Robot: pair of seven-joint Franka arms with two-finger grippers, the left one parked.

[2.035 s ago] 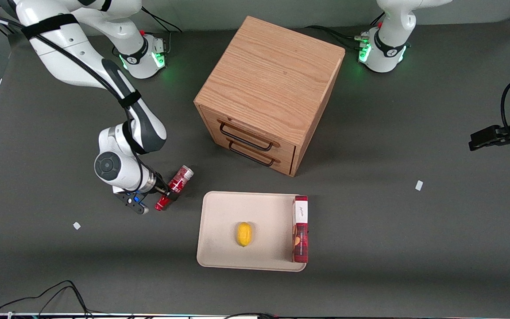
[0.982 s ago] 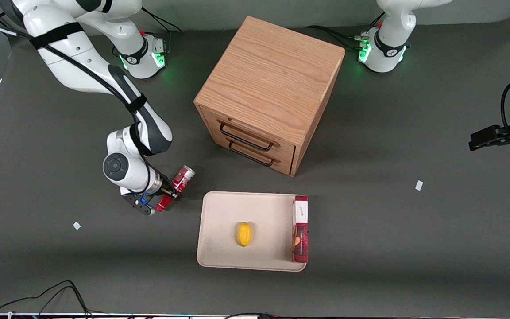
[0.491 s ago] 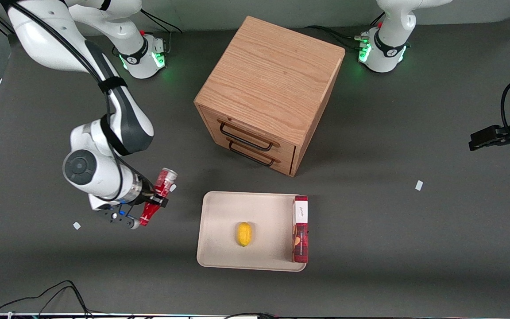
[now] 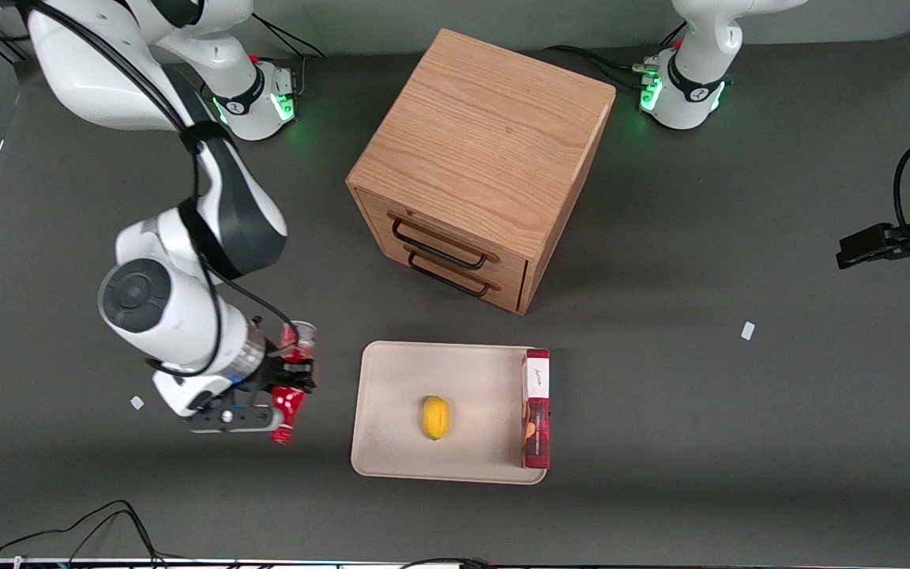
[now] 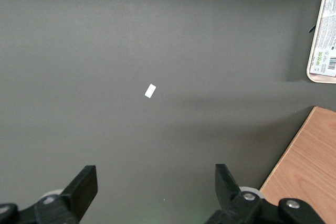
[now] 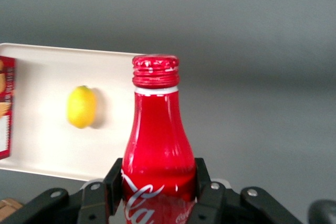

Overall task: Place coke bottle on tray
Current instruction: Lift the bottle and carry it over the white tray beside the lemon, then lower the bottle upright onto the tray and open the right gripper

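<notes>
Front view: end effector (image 4: 285, 378) pinching coke bottle (image 4: 291, 379) has lifted it off the surface, seemingly clear; tray (image 4: 392, 395) is next.

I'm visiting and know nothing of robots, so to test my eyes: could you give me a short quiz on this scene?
1. True or false: the coke bottle already lies on the tray.
2. What grips the bottle? A) the tool B) nothing C) a drawer
3. Fill in: on the tray lie a red box and a yellow ____.

Key:
1. False; it is held above the table, beside the tray, toward the working arm's end.
2. A
3. lemon
</notes>
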